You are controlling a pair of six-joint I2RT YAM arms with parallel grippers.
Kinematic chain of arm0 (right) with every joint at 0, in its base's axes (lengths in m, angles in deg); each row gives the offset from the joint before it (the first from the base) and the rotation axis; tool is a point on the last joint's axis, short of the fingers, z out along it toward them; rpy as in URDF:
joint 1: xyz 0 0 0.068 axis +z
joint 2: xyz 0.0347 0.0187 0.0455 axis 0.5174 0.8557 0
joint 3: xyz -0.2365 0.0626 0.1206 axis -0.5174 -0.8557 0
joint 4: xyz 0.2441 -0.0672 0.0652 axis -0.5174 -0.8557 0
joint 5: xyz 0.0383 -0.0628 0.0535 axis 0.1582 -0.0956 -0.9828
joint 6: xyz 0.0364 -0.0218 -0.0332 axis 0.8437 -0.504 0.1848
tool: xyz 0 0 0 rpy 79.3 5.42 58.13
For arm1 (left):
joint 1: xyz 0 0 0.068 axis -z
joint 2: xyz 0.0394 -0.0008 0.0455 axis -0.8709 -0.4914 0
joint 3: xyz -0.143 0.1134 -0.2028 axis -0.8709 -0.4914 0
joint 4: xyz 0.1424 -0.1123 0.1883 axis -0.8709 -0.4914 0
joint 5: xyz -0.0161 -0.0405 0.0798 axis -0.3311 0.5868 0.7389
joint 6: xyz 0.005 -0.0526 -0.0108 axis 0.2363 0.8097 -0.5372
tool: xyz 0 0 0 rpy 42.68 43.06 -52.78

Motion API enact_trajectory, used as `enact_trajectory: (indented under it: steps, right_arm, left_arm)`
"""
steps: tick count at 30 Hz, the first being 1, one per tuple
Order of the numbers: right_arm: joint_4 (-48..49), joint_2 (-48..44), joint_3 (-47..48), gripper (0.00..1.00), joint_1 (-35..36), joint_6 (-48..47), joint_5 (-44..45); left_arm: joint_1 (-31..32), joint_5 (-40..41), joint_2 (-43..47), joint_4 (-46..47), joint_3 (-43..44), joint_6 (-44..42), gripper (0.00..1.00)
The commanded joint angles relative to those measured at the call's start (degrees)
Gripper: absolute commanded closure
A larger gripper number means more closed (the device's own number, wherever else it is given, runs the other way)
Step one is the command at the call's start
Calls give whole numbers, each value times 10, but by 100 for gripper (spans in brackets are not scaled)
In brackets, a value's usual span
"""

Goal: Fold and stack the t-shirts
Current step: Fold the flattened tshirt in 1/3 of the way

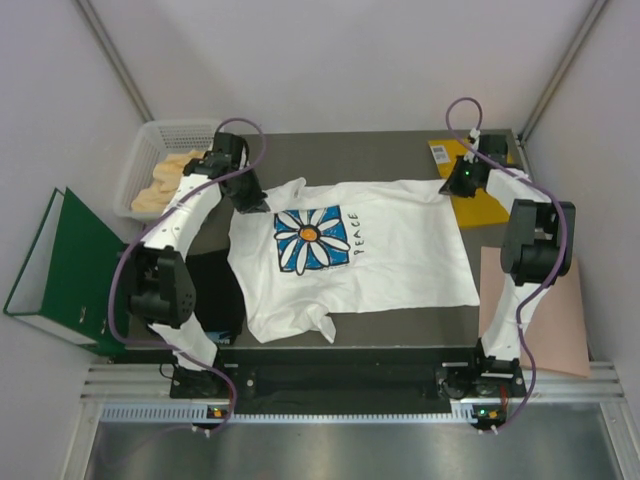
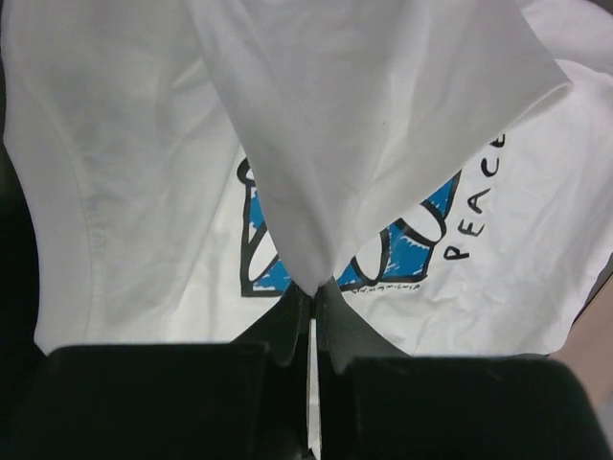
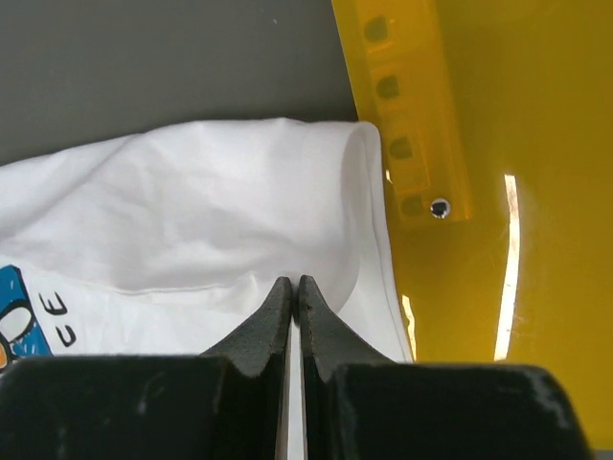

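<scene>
Two shirts: the black shirt (image 1: 215, 285) lies at the table's (image 1: 380, 150) near-left edge. The left gripper (image 1: 248, 198) pinches the white shirt's (image 1: 390, 260) far-left corner, and the right gripper (image 1: 462, 182) pinches its far-right corner beside the envelope (image 1: 482, 208), likely to stretch that edge flat for folding.
</scene>
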State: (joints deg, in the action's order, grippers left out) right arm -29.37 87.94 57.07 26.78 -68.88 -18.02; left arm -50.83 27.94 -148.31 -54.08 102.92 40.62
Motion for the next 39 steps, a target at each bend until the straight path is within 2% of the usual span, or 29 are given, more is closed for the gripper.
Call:
enact_trajectory:
  steps: [1, 9, 15, 18, 19, 20, 21, 24, 25, 26, 28, 31, 34, 39]
  right_arm:
    - [-8, -33, -16, 100, -5, 2, 22]
    - [-24, -40, -42, 100, -5, 3, 67]
    - [-43, -15, -28, 94, -5, 4, 67]
    - [-57, -4, -22, 80, -5, -1, 67]
    - [-59, -5, -22, 63, -5, -3, 66]
    - [-57, -7, -23, 53, -5, -5, 66]
    - [-56, -15, -28, 35, -5, -7, 66]
    - [-39, -36, -45, 11, -5, -12, 65]
    - [-35, -50, -50, 1, -5, -13, 65]
    - [-31, -58, -55, 0, -5, -14, 65]
    - [-23, -72, -58, 0, -5, -18, 67]
    - [-13, -81, -61, 0, -5, -17, 76]
    - [-7, -76, -53, 0, -5, -16, 78]
    - [-4, -40, -22, 0, -5, -4, 80]
  left_arm:
    - [0, 6, 60, -34, -27, 24, 100]
    - [8, 9, 123, -77, -104, 33, 100]
    - [23, -5, 165, -105, -178, 36, 100]
    - [43, -6, 175, -116, -208, 46, 100]
    - [49, -7, 176, -117, -216, 52, 100]
    - [55, -11, 174, -117, -229, 52, 100]
    - [67, -7, 171, -124, -234, 52, 100]
    - [80, 7, 145, -175, -241, 46, 100]
    - [83, 14, 136, -198, -240, 46, 91]
    - [84, 24, 134, -210, -233, 46, 50]
    - [86, 56, 142, -221, -218, 39, 1]
    - [87, 108, 161, -205, -179, 30, 1]
    - [86, 150, 162, -132, -160, 21, 1]
    - [71, 185, 83, -63, -95, 10, 1]
